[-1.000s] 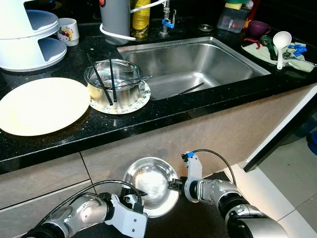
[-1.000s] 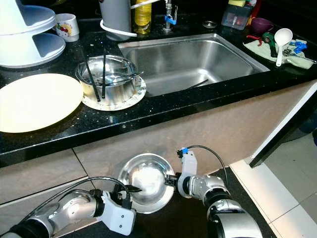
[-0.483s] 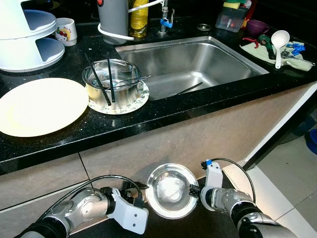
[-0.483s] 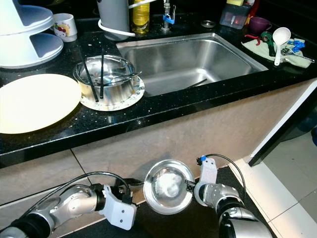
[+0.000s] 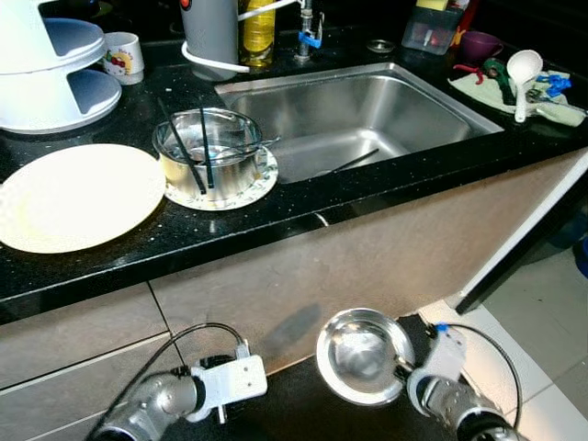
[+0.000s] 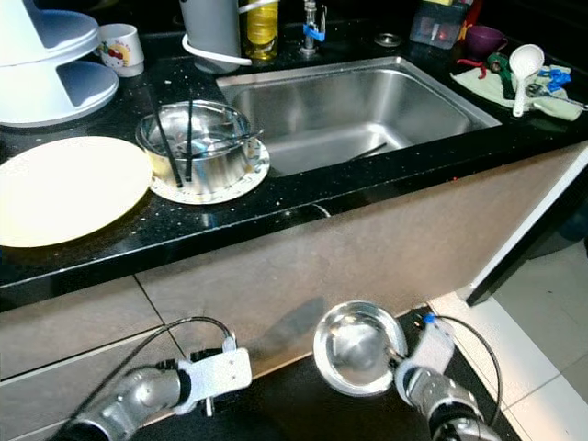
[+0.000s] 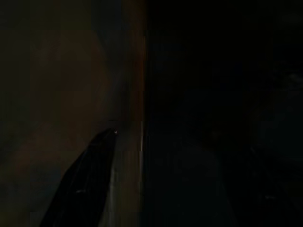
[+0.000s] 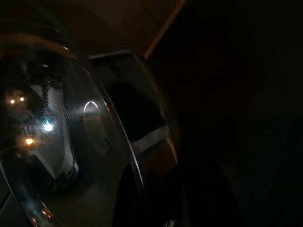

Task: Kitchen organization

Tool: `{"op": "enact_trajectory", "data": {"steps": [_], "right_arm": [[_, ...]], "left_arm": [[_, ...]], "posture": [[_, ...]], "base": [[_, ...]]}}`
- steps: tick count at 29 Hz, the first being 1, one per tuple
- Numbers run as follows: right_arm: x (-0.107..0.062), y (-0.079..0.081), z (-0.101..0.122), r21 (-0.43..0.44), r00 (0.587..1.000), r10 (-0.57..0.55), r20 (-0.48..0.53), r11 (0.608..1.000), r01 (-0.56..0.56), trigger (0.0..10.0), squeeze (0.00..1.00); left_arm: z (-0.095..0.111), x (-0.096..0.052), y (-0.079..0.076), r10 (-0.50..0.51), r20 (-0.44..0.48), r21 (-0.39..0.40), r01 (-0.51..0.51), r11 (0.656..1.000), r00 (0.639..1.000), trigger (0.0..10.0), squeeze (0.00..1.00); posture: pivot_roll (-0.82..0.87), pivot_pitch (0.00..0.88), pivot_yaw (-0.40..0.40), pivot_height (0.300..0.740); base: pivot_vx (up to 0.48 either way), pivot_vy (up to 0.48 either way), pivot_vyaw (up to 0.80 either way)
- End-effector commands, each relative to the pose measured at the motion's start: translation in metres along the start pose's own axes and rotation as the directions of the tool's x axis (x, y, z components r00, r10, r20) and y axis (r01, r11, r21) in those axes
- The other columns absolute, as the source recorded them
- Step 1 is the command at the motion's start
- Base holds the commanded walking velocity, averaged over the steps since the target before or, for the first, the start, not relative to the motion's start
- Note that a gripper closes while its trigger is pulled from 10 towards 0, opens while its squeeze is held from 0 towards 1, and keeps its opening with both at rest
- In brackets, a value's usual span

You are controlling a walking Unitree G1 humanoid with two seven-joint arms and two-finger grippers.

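Steel bowl (image 5: 365, 355) is what you have in hand: it hangs low in front of the cabinet face, below the table edge and well under the sink, its hollow facing up toward the head camera. Going down in size, the black table (image 5: 303, 207) carries the steel sink (image 5: 354, 115), a large cream plate (image 5: 78, 195) at your left, and beside it a steel pot (image 5: 207, 156) with black chopsticks, sitting on a patterned plate. At the far right a white ladle (image 5: 522, 81) lies on a cloth.

Your right tool (image 5: 411, 375) pinches the bowl's rim on its right side, fingers closed on the edge; the right wrist view confirms the rim running between them. Your left tool hangs idle low on the left; I cannot tell how its fingers stand.

You look to be mid-carry with the bowl. Next you likely need to raise it above the table edge, keeping it level, and choose a spot, perhaps the sink or beside the pot.
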State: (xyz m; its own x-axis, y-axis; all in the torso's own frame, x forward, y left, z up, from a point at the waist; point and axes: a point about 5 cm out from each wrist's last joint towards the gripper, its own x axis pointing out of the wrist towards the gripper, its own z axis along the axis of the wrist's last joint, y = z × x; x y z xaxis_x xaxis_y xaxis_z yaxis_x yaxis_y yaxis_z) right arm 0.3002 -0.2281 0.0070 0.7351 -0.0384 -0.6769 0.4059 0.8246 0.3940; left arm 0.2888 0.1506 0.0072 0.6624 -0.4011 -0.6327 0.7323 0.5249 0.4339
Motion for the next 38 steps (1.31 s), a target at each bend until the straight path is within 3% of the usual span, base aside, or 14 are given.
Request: {"op": "enact_trajectory", "data": {"steps": [1,5,8,11,14,15,16,18,19,22,26,30,32,38], "right_arm": [[0.0,-0.001,-0.006,-0.018,1.0,0.022,0.019,1.0,-0.021,0.0,0.0],[0.001,0.012,-0.028,-0.304,0.99,0.137,0.031,0.945,-0.121,0.0,0.0],[0.0,0.009,-0.033,-0.333,0.991,0.126,0.036,0.937,-0.107,0.0,0.0],[-0.002,0.0,-0.041,-0.294,0.993,0.09,0.077,0.954,-0.063,0.0,0.0],[-0.003,-0.004,-0.045,-0.263,0.994,0.071,0.089,0.964,-0.045,0.0,0.0],[-0.003,-0.004,-0.045,-0.263,0.994,0.071,0.089,0.964,-0.045,0.0,0.0],[-0.003,-0.006,-0.047,-0.262,0.994,0.065,0.091,0.964,-0.039,3.3,0.0],[-0.004,-0.006,-0.049,-0.276,0.994,0.069,0.09,0.96,-0.042,3.3,0.0],[-0.004,-0.007,-0.053,-0.294,0.994,0.072,0.085,0.955,-0.044,10.0,0.0],[-0.005,-0.009,-0.059,-0.31,0.997,0.054,0.06,0.95,-0.033,10.0,0.0],[-0.006,-0.008,-0.065,-0.349,0.996,0.067,0.058,0.936,-0.042,10.0,0.0],[-0.006,-0.008,-0.065,-0.355,0.995,0.067,0.067,0.934,-0.039,10.0,0.0],[-0.006,-0.009,-0.064,-0.34,0.995,0.064,0.073,0.94,-0.036,10.0,0.0],[-0.006,-0.006,-0.064,-0.391,0.994,0.088,0.064,0.919,-0.056,10.0,0.0]], "left_arm": [[-0.02,0.0,-0.008,0.054,-0.103,-0.126,-0.067,0.99,0.993,10.0,0.0],[-0.045,-0.003,-0.028,0.125,-0.21,-0.426,-0.206,0.881,0.97,10.0,0.0],[-0.05,-0.005,-0.03,0.147,-0.224,-0.49,-0.242,0.837,0.963,10.0,0.0],[-0.062,-0.011,-0.033,0.208,-0.246,-0.668,-0.321,0.672,0.947,10.0,0.0],[-0.064,-0.013,-0.032,0.269,-0.269,-0.69,-0.38,0.616,0.925,10.0,0.0],[-0.064,-0.013,-0.032,0.269,-0.269,-0.69,-0.38,0.616,0.925,10.0,0.0],[-0.064,-0.013,-0.03,0.289,-0.283,-0.681,-0.404,0.61,0.915,10.0,0.0],[-0.063,-0.012,-0.03,0.302,-0.278,-0.66,-0.41,0.629,0.912,10.0,0.0],[-0.057,-0.009,-0.033,0.274,-0.235,-0.627,-0.361,0.69,0.933,10.0,0.04],[-0.055,-0.007,-0.036,0.263,-0.24,-0.602,-0.355,0.715,0.935,10.0,0.01],[-0.058,-0.009,-0.031,0.349,-0.331,-0.618,-0.481,0.621,0.876,10.0,0.0],[-0.06,-0.011,-0.031,0.355,-0.327,-0.622,-0.482,0.617,0.876,10.0,0.0],[-0.06,-0.01,-0.037,0.31,-0.302,-0.624,-0.433,0.65,0.901,10.0,0.0],[-0.062,-0.01,-0.037,0.271,-0.328,-0.643,-0.424,0.638,0.905,10.0,0.0]], "posture": [[-0.08,0.224,-0.027,0.74],[-0.08,0.202,-0.04,0.74],[-0.08,0.2,-0.044,0.74],[-0.11,0.183,-0.039,0.74],[-0.11,0.17,-0.031,0.74],[-0.11,0.17,-0.031,0.74],[-0.11,0.17,-0.031,0.74],[-0.11,0.167,-0.033,0.74],[-0.11,0.165,-0.036,0.74],[-0.1,0.156,-0.033,0.74],[-0.11,0.151,-0.029,0.74],[-0.11,0.15,-0.03,0.74],[-0.1,0.154,-0.035,0.74],[-0.09,0.157,-0.036,0.74]], "base": [[0.0,0.0,0.0],[0.0,0.0,0.0],[0.0,0.0,0.0],[0.0,0.0,0.0],[0.0,0.0,0.0],[0.0,0.0,0.0],[0.0,0.0,0.0],[0.0,0.0,0.0],[0.0,0.0,0.0],[0.0,0.0,0.0],[0.0,0.0,0.0],[0.0,0.0,0.0],[0.0,0.0,0.0],[0.0,0.0,0.0]]}}
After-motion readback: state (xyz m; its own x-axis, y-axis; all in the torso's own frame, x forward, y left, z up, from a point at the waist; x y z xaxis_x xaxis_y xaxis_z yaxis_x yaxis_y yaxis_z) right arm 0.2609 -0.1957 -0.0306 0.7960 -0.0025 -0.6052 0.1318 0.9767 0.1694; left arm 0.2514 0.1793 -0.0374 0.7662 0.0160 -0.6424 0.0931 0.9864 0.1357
